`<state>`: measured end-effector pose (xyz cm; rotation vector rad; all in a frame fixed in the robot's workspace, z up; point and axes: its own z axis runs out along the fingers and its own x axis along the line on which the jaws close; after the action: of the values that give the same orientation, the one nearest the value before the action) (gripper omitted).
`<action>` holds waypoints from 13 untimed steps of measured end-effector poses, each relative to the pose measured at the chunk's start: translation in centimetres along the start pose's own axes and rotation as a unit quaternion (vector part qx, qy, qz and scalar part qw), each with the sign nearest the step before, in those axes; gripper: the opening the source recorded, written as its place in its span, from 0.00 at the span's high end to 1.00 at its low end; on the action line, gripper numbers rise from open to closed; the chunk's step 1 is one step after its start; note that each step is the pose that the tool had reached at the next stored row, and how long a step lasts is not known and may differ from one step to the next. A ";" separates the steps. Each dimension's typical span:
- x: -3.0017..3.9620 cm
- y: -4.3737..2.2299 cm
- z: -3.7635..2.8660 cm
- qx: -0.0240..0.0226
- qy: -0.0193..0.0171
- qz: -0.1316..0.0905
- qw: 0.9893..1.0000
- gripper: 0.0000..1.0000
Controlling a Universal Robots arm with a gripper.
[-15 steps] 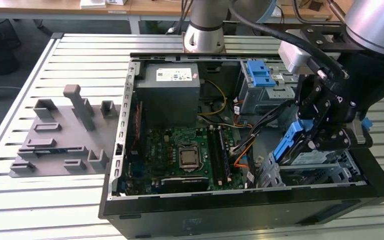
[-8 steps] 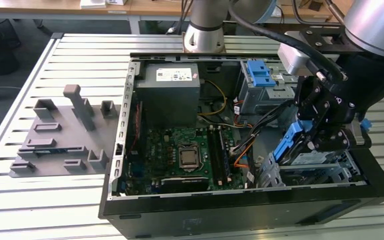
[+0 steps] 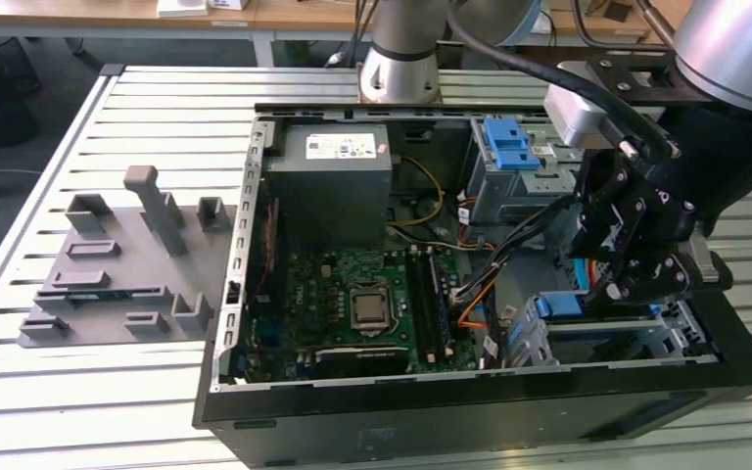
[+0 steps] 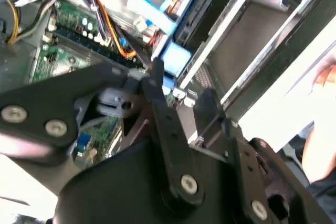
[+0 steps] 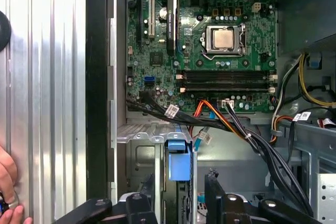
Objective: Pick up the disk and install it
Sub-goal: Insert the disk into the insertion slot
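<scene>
The disk stands on edge in the metal drive cage (image 3: pixel 611 343) at the corner of the open computer case. Its blue carrier end (image 5: pixel 178 163) faces my gripper and also shows in the exterior view (image 3: pixel 570 305) and in the second wrist view (image 4: pixel 176 59). My gripper (image 5: pixel 181 192) hangs just over that end, one black finger (image 5: pixel 149 190) on each side with a small gap to the blue plastic. The fingers are open and not touching the disk. The rest of the drive body is hidden inside the cage.
A bundle of black, orange and blue cables (image 5: pixel 226 121) crosses beside the cage. The motherboard (image 3: pixel 363 304), grey power supply (image 3: pixel 337 157) and a second blue latch (image 3: pixel 507 147) fill the case. A grey fixture (image 3: pixel 115 264) lies outside. A person's hand (image 5: pixel 8 192) rests on the table.
</scene>
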<state>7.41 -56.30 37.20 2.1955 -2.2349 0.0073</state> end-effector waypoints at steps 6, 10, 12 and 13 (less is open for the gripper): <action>0.00 0.00 0.16 0.000 0.000 0.000 1.000 0.52; 0.00 0.00 0.48 0.000 0.000 0.000 1.000 0.69; -0.01 0.00 0.65 0.000 0.000 0.000 1.000 0.75; -0.01 0.00 0.70 0.000 0.000 0.000 1.000 0.81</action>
<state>7.41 -56.29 36.49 2.1955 -2.2349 0.0073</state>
